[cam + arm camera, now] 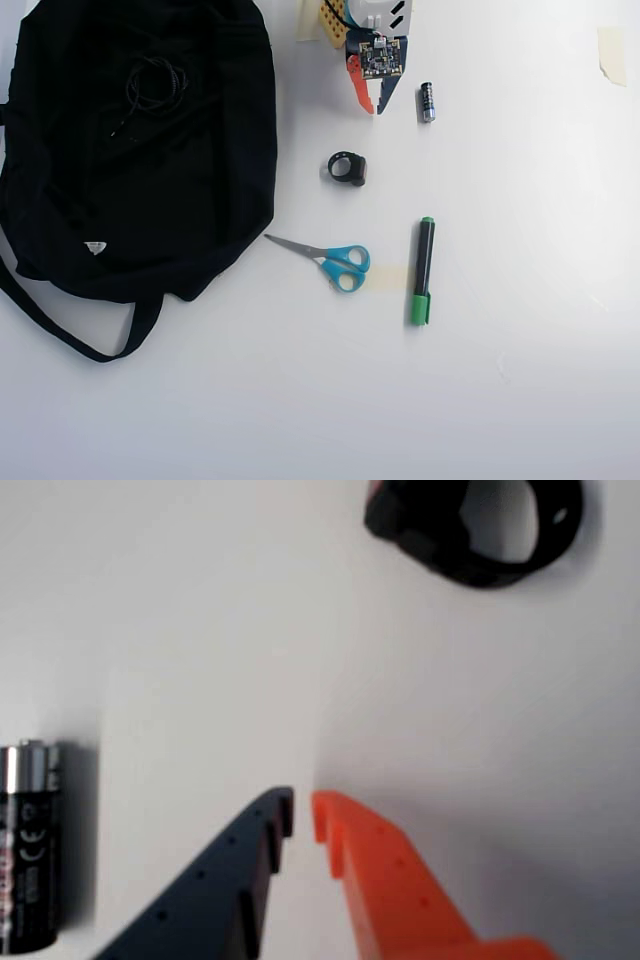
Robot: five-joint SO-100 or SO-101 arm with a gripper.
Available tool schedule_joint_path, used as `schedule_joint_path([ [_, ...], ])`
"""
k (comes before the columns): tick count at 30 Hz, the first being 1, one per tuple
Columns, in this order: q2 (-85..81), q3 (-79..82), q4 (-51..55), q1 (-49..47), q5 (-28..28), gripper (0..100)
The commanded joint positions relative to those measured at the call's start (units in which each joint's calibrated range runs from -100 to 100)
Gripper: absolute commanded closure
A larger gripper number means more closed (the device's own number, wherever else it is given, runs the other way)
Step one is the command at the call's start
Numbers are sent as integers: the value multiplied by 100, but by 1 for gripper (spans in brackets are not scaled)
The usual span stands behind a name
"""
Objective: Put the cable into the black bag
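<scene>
The black cable [155, 82] lies coiled on the upper part of the black bag [140, 200], which lies flat at the left of the overhead view. My gripper [372, 106] is at the top middle of that view, well to the right of the bag and cable. In the wrist view the gripper [303, 808] has one dark blue and one orange finger, their tips almost touching, with nothing between them. It hovers over bare white table. The bag and cable are outside the wrist view.
A black ring-shaped object [347, 168] lies just below the gripper and shows at the top of the wrist view [480, 530]. A battery [427, 102] lies to the gripper's right and shows at the wrist view's left [28, 845]. Blue-handled scissors [335, 260] and a green marker [423, 270] lie further down.
</scene>
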Motion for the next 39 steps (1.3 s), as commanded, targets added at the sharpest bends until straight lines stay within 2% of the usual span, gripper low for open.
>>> schedule_joint_path([
  [1, -66, 133, 137, -28, 16, 98],
  [39, -66, 133, 146, 17, 16, 98],
])
